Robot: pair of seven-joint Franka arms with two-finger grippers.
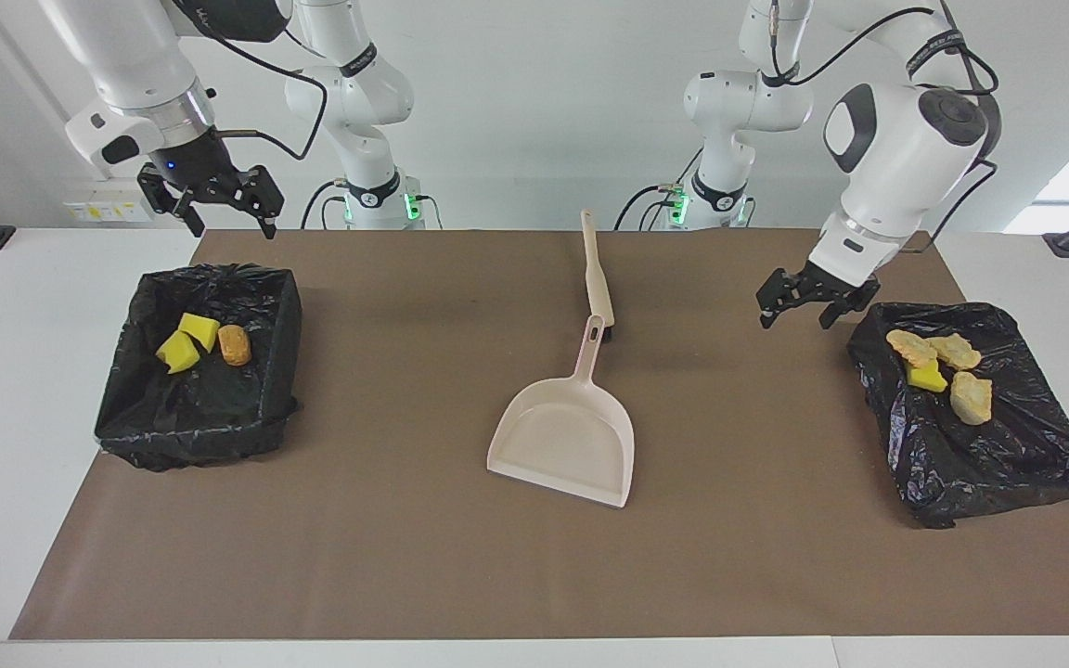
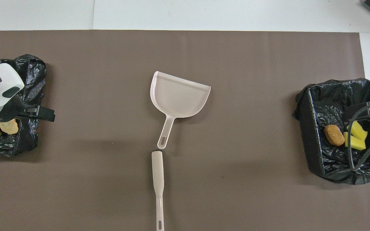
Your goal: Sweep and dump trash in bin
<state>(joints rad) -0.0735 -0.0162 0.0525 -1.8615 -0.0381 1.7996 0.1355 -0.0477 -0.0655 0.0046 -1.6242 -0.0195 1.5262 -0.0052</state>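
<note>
Three tan lumps (image 1: 952, 351) and a yellow wedge (image 1: 924, 377) of trash lie on a crumpled black bag (image 1: 989, 445) at the left arm's end. The bin (image 1: 196, 408), a box lined with black bag, stands at the right arm's end. It holds two yellow wedges (image 1: 186, 341) and an orange-brown nugget (image 1: 234, 344). My left gripper (image 1: 799, 314) hangs open and empty over the mat at the edge of the black bag (image 2: 27, 141). My right gripper (image 1: 230, 224) waits open and empty in the air above the bin.
A beige dustpan (image 1: 572, 436) lies flat mid-mat, its handle pointing toward the robots. The beige brush (image 1: 598, 274) lies in line with that handle, nearer the robots. A brown mat (image 1: 405, 557) covers the table.
</note>
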